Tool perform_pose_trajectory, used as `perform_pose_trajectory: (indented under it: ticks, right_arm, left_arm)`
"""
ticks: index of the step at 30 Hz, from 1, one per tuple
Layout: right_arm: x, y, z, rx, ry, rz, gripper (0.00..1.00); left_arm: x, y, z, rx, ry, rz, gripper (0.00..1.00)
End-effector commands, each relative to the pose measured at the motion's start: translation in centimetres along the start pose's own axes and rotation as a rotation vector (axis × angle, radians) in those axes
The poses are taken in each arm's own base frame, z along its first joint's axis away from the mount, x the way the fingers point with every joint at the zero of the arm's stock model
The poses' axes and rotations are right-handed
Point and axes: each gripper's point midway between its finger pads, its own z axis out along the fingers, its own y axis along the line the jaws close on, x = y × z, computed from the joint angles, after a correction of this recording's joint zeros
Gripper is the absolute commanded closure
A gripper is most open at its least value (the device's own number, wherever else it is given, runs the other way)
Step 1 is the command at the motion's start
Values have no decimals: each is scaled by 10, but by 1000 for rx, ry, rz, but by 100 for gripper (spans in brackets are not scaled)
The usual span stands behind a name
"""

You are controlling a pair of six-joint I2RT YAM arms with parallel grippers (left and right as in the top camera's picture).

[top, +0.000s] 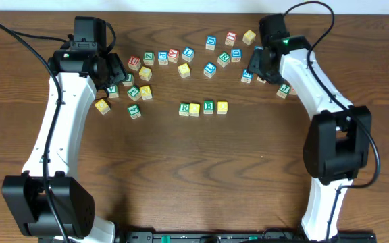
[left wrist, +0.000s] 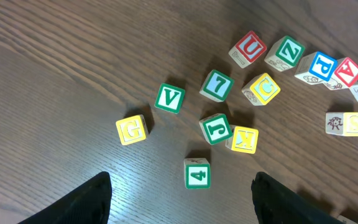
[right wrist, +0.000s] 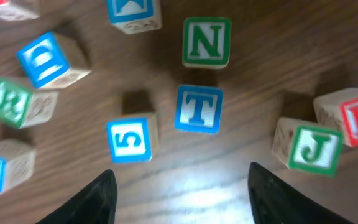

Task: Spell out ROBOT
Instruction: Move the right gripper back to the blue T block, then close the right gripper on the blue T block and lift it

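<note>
Okay, overhead: R cube [top: 184, 108], yellow-top cube [top: 194, 109], B cube [top: 209, 106] and second yellow-top cube [top: 222, 107] sit in a centre row. Only T is missing, so fetching it is the step in hand.

Left wrist: left gripper [left wrist: 182, 202] spread wide, empty, above stray cubes.

Right wrist: right gripper [right wrist: 179, 199] gaping, holding nothing. T cube [right wrist: 198, 109] lies just ahead of its fingers.

Next: descend, close on T, set it after the last yellow-top.

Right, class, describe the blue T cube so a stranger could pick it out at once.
Find the right arm's open claw above the right side of the table. Just beyond it lies the T cube, with a green N cube behind it. Only it shows a blue-framed T; the blue cube beside it shows a 5.
</note>
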Motion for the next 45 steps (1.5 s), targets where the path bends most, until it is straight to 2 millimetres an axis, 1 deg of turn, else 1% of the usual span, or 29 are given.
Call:
perform_pose_trajectory:
  ticks: [1,4,7,10,17,36,40,45]
  right_arm:
    - [-9,-10,18,41,-25,38,41]
    - [-12,-10,28,39,-31,45,47]
    - [-15,-12,37,38,-38,52,50]
    - [-17,-13,40,37,-44,59,52]
    - [-22,-20,41,60,-60,65,55]
    - [-30,-19,41,56,-93,59,54]
    - [-25,-20,49,65,-78,57,54]
    - [-10,-19,69,55,-16,51,54]
  left_arm:
    - [-6,1,-8,-1,-29,-13,29]
    - [-6,1,-8,-1,-29,-13,29]
    - [-6,1,-8,-1,-29,-13,29]
    - [-6,1,-8,-1,-29,-13,29]
    - [-6,1,-8,-1,-29,-13,29]
    - [-6,1,-8,-1,-29,-13,29]
    - [-6,1,-8,-1,-29,-13,29]
    - [-6,1,-8,-1,-29,-13,29]
